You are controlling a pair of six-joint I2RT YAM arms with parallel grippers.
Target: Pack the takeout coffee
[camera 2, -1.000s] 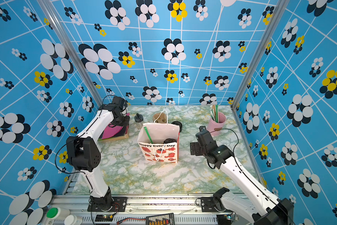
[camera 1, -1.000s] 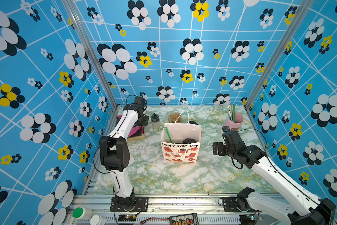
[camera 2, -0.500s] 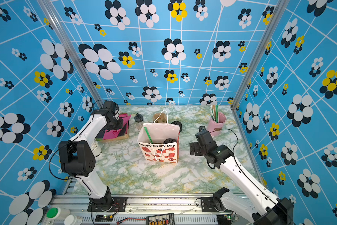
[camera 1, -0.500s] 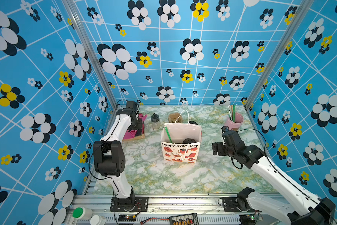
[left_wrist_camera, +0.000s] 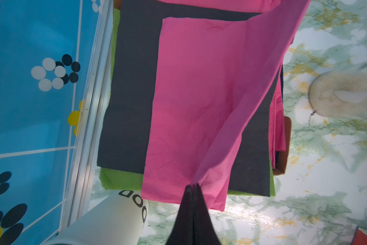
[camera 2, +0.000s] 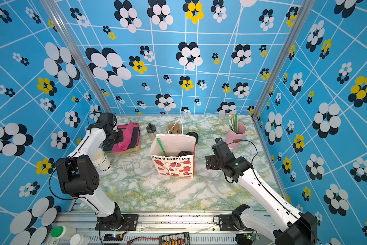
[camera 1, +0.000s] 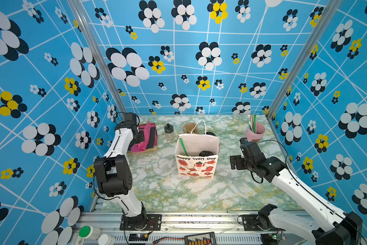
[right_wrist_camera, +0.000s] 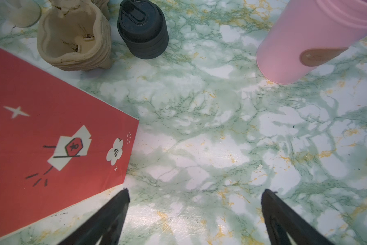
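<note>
Both top views look down from the front (near-identical scenes); wrist cameras face the table (right_wrist_camera: 199, 131) closely.

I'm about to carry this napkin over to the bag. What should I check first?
1. left gripper shut on pink napkin: ok.
2. pink napkin lifted clear of the stack: not ok, most of it lies there.
3. Only one sheet pinched: cannot tell.
4. bag upright, mouth open: ok.
5. coffee cup inside bag: ok, lid shows.
6. right gripper open, holding nothing: ok.
</note>
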